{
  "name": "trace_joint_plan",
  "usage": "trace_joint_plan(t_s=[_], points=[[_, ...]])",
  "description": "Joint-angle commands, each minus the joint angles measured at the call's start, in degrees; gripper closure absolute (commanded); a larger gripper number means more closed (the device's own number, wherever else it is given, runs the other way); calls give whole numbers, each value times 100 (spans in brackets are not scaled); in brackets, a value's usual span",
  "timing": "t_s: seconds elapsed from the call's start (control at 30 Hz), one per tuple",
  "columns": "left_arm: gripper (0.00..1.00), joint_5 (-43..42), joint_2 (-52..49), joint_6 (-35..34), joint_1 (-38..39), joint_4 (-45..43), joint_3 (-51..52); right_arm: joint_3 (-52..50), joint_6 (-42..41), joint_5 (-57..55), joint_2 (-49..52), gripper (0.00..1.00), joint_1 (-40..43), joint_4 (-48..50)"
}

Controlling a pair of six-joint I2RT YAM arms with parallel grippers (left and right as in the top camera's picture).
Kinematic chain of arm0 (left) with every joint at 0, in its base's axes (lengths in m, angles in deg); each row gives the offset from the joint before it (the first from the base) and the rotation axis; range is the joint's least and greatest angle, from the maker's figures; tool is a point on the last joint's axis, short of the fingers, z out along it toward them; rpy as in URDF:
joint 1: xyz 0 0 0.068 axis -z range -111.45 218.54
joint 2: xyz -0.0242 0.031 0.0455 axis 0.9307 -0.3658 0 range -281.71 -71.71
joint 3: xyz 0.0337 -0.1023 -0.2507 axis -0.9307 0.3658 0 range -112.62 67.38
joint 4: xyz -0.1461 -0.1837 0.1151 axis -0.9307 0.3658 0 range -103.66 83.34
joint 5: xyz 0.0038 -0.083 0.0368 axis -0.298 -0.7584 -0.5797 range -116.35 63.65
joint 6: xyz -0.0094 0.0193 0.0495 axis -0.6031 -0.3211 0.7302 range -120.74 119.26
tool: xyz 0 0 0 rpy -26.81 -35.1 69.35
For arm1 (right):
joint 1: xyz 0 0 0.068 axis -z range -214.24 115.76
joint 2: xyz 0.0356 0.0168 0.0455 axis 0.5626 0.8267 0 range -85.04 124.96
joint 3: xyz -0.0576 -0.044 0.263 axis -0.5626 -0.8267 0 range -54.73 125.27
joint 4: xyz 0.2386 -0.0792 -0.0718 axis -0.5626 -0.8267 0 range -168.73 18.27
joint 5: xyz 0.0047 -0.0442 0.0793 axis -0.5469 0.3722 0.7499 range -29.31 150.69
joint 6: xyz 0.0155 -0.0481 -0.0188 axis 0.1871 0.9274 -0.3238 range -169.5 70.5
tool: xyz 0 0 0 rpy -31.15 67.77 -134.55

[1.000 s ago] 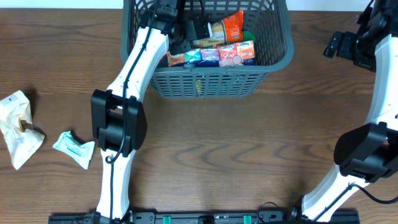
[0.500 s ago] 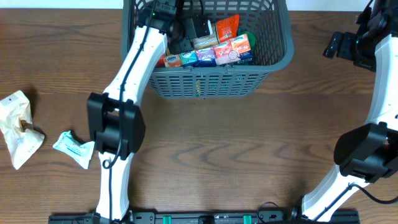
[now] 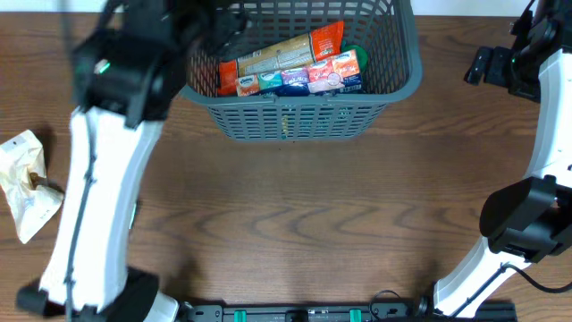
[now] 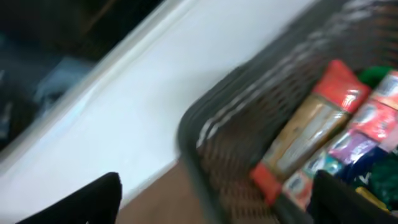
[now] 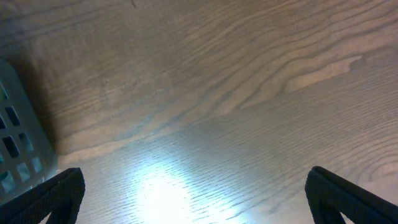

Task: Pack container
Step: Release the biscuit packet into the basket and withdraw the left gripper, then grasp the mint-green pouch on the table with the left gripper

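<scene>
Presently I note a brown wood-grain desk (image 3: pixel 357 206), with white ground beyond its far edge. The container (image 3: pixel 304 121) sits far centre, holding snack packets (image 3: pixel 290 72). Left jaws are spread wide and empty by its corner. Right jaws are fully apart over the desk. A crumpled wrapper (image 3: pixel 27 183) lies far left.

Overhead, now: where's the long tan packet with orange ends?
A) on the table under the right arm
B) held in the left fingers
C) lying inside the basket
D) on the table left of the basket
C: the long packet lies inside the container, beside the row of small packets; the left fingers stand apart with nothing between them.
</scene>
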Motion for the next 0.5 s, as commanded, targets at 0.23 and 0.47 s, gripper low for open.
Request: trace_joint_plan(t_s=[0.23,0.47], points=[[2,2437,413,-6035,-931,3012,46,7,90,24,57,1,-33,85],[0,1816,553,-5735,-1683,3362,603,7,90,24,55,1,-33,87]])
